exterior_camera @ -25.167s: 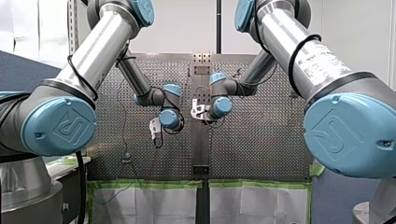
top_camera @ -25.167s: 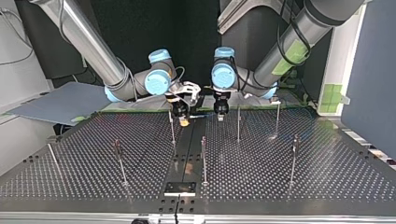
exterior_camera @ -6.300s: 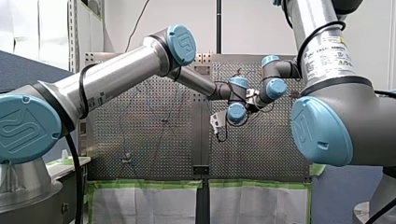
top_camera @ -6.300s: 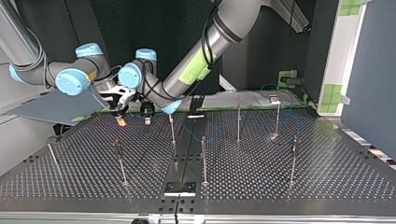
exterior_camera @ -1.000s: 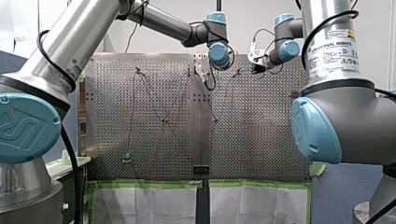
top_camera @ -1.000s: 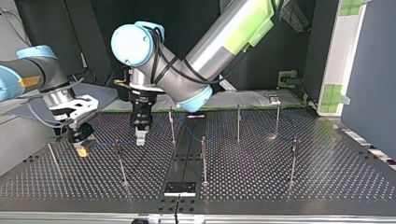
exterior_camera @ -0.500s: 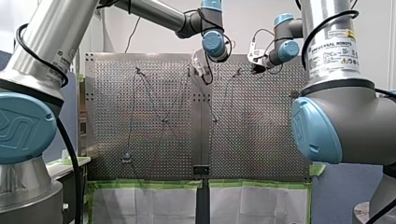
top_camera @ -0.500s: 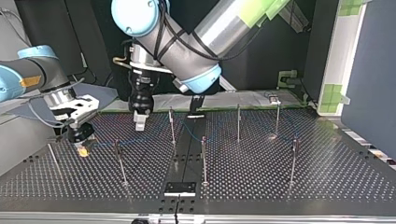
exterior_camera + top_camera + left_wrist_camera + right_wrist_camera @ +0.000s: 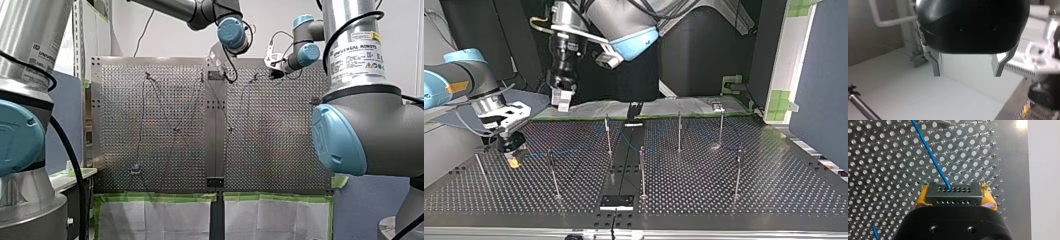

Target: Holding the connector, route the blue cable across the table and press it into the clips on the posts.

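The connector [image 9: 952, 194] was clamped between the yellow pads [image 9: 921, 199] of the right gripper [image 9: 951, 198], the blue cable [image 9: 930, 153] running ahead of it over the worktop [image 9: 880, 175]. The left gripper [image 9: 966, 65] was spread wide and empty.

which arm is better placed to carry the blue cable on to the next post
Right. My right gripper is shut on the connector, with the blue cable leaving it, low over the table. My left gripper is open, empty and high above the posts.

The perforated table [image 9: 774, 190] carries upright posts [image 9: 642, 172] and blue cable [image 9: 933, 157].
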Robot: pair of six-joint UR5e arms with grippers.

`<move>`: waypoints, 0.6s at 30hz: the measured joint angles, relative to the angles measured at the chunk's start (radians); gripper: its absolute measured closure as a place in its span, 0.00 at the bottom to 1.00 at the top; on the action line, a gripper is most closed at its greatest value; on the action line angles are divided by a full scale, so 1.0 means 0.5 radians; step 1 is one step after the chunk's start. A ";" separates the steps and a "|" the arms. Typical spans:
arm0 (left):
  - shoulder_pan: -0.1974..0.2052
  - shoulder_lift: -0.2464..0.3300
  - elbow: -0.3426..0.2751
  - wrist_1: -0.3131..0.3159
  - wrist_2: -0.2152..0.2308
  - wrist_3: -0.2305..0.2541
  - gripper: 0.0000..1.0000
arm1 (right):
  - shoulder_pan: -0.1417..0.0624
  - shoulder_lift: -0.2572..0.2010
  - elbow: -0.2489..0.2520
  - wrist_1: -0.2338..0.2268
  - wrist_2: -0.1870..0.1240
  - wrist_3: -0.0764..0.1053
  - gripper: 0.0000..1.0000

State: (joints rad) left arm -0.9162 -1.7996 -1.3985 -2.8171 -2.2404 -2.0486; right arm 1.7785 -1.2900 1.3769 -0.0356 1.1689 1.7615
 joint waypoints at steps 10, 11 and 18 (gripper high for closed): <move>-0.066 0.014 -0.175 0.174 0.004 -0.174 0.02 | 0.003 0.001 0.000 -0.002 0.003 0.000 1.00; -0.054 0.013 -0.196 0.196 0.024 -0.196 0.02 | 0.003 0.001 0.000 -0.002 0.003 0.000 1.00; -0.026 0.012 -0.314 0.314 0.070 -0.260 0.02 | 0.004 0.005 0.002 -0.003 0.003 0.000 1.00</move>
State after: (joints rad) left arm -0.9292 -1.7935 -1.5554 -2.6602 -2.2056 -2.1785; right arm 1.7805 -1.2873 1.3781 -0.0370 1.1706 1.7613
